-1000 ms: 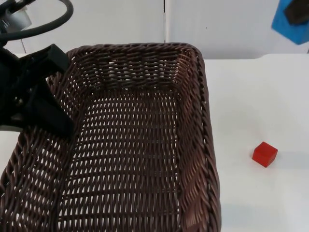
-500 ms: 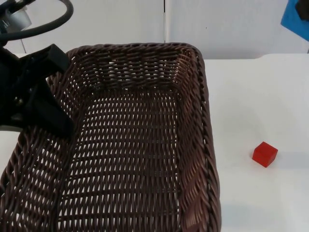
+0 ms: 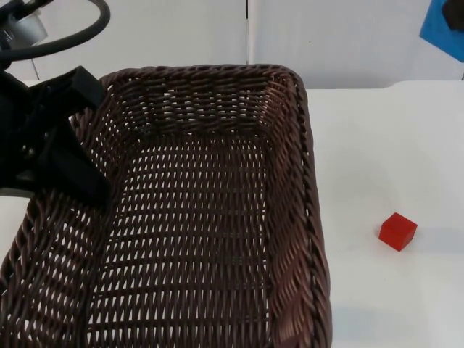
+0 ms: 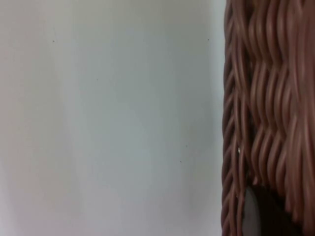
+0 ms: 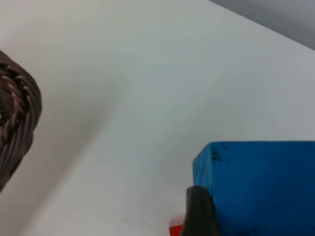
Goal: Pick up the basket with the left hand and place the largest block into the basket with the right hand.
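Observation:
A brown wicker basket (image 3: 293, 217) looms large in the top view, apparently raised off the white table. My left gripper (image 3: 85, 181) is shut on its left rim; the left wrist view has the woven wall (image 4: 266, 108) against one black fingertip (image 4: 256, 216). A large blue block (image 3: 444, 27) hangs at the far right, high above the table, with my right gripper (image 3: 455, 14) shut on it. In the right wrist view the blue block (image 5: 261, 187) sits beside a fingertip (image 5: 199, 211). The basket is empty inside.
A small red cube (image 3: 397, 231) lies on the table to the right of the basket, and a sliver of it (image 5: 176, 230) shows beneath the blue block. The basket's corner (image 5: 15, 113) is off to the side. The grey partition wall (image 3: 348, 36) is behind.
The blue block in my right gripper has shifted a little to the right. The basket and left gripper have stayed still.

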`<action>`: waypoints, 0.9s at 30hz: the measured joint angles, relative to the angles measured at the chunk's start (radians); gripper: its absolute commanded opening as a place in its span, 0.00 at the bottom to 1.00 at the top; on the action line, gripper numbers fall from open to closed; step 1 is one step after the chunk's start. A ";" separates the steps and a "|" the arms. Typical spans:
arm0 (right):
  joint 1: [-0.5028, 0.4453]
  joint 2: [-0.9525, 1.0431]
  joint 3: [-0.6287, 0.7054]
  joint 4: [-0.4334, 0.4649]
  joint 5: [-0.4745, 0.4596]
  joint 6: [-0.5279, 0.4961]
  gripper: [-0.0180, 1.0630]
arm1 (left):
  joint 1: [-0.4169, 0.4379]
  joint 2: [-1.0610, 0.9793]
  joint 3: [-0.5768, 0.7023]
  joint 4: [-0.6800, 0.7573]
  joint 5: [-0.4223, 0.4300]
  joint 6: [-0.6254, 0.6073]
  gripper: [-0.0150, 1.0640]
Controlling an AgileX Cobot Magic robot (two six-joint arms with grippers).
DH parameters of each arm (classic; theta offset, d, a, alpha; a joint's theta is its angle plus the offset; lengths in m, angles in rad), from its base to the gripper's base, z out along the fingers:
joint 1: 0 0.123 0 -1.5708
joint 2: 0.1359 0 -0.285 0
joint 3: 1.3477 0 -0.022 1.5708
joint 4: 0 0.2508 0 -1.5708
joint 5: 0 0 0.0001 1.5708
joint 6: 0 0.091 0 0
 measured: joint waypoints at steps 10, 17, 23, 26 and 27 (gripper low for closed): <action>0.153 0.000 0.000 0.015 -0.045 -0.036 0.01 | 0.000 0.000 0.000 0.000 0.000 0.000 0.01; 0.282 0.025 -0.005 0.017 -0.068 -0.040 0.01 | 0.000 0.000 0.000 0.000 0.000 0.000 0.01; 0.373 0.100 -0.073 0.022 -0.060 -0.040 0.01 | 0.000 0.000 0.000 0.000 0.000 0.000 0.01; 0.412 0.135 -0.112 0.024 -0.062 -0.038 0.01 | 0.000 0.000 0.000 0.000 0.000 0.000 0.01; 0.412 0.135 -0.112 0.024 -0.062 -0.038 0.01 | 0.000 0.000 0.000 0.000 0.000 0.000 0.01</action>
